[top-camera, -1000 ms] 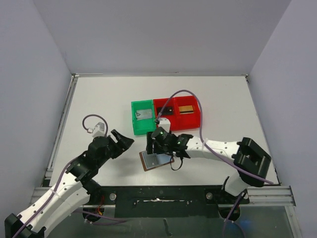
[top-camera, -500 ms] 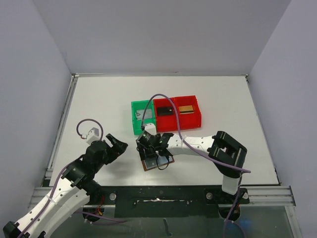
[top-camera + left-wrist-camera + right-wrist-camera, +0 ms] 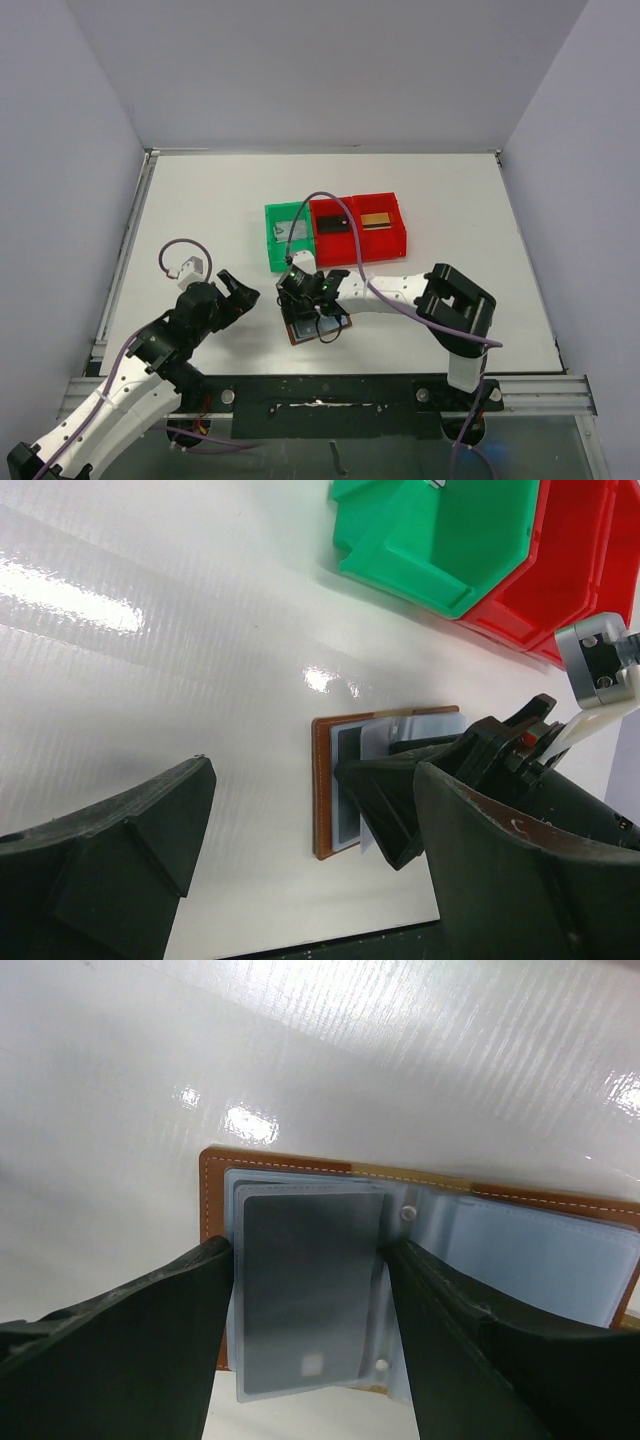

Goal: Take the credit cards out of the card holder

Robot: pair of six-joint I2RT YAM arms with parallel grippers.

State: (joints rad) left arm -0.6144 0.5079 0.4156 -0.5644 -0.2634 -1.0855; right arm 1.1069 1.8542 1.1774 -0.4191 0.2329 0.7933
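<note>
One grey card [image 3: 310, 1290] between right jaws

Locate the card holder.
Top view, centre: the card holder lies open on the table, nearer the arms than the green bin, under the right hand.

Our left arm [image 3: 120, 385] rises from its base at the near left and leans forward and to the right. Its wrist is bent so that the left pincer [image 3: 240, 291] points towards the middle, jaws gaping wide with nothing between them. Our right arm [image 3: 395, 292] folds sharply at the elbow and stretches low to the left. It ends in the right pincer [image 3: 303, 310], tipped downward with its jaws parted.
</note>
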